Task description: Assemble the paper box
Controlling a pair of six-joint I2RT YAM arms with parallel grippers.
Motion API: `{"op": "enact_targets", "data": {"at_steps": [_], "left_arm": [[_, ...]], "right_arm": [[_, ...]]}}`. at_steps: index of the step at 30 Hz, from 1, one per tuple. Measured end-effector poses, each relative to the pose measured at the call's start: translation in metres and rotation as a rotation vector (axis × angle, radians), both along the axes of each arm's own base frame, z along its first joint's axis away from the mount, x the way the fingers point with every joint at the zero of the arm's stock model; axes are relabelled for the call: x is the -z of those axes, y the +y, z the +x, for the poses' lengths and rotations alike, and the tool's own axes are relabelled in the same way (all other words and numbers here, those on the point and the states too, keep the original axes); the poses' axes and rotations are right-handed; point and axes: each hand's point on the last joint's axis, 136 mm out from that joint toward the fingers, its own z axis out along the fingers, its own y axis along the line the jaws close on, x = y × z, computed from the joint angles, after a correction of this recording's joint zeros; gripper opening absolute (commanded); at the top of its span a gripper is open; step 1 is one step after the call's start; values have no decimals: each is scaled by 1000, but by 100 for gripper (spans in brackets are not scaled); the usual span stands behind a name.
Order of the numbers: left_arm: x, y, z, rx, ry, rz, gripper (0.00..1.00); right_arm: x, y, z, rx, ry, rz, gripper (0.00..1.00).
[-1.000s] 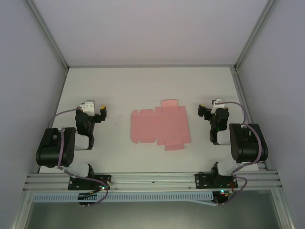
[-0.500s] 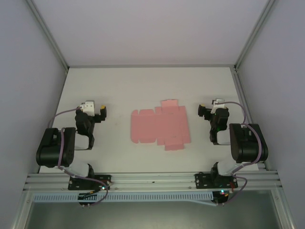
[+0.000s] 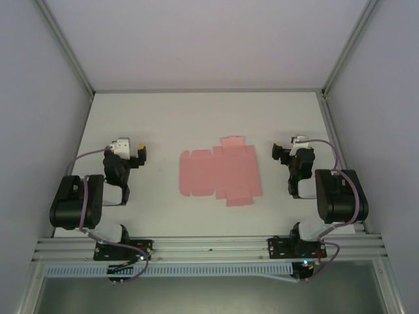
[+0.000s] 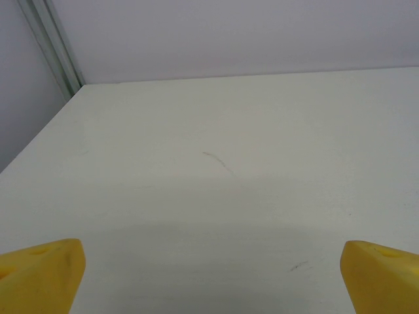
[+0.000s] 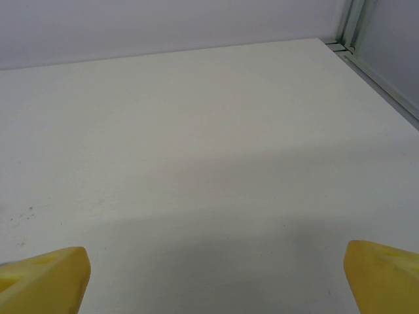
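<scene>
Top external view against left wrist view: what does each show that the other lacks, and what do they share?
Top external: the pink paper box lying flat and unfolded between the left arm and right arm, touched by neither. Left wrist: the left jaws wide open, yellow fingertips close up, and faint scuff marks. Shared: the white table and back wall.

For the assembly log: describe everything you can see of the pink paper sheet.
The paper box is a flat, unfolded pink sheet of thin paper, die-cut with flaps and tabs along its edges, one tab jutting at the far side and one at the near side. It lies flat on the white table, between the two arms. Nothing rests on it; the left pincer and right pincer stand open, apart from it, one on each side.
</scene>
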Motion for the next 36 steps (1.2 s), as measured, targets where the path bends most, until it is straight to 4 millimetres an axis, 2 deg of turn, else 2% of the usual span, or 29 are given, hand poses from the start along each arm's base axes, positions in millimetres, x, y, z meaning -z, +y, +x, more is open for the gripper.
{"op": "enact_targets", "data": {"at_steps": [5, 8, 10, 15, 18, 20, 23, 25, 28, 30, 32, 36], "left_arm": [[0, 4, 0, -26, 16, 0, 100], [-17, 7, 3, -44, 14, -2, 100], [-39, 9, 7, -61, -9, -29, 100], [-104, 10, 9, -99, -65, -174, 100], [-126, 0, 6, -98, -30, -271, 100], [-125, -17, 3, -67, 28, -327, 100], [-98, -58, -7, 21, 175, -389, 100], [-74, -89, -18, 96, 293, -414, 100], [-43, -124, -35, 182, 444, -435, 100], [-29, -138, -44, 214, 513, -440, 100], [-18, -147, -51, 232, 565, -446, 100], [-5, -162, -57, 268, 624, -477, 100]], "right_arm": [[0, 0, 0, 0, 1, 0, 100], [-8, 0, -2, -1, 18, 0, 100], [-28, 1, 1, -2, -1, 0, 100], [-106, 13, 8, -11, -82, 43, 100], [-138, 42, 6, -67, -68, 69, 97], [-147, 69, 0, -115, -20, 100, 89], [-137, 99, -14, -166, 98, 170, 77], [-116, 110, -26, -175, 198, 212, 67], [-80, 127, -42, -190, 344, 258, 54], [-59, 138, -50, -207, 423, 277, 42], [-37, 147, -56, -218, 498, 300, 34], [7, 151, -65, -191, 631, 313, 24]]}}
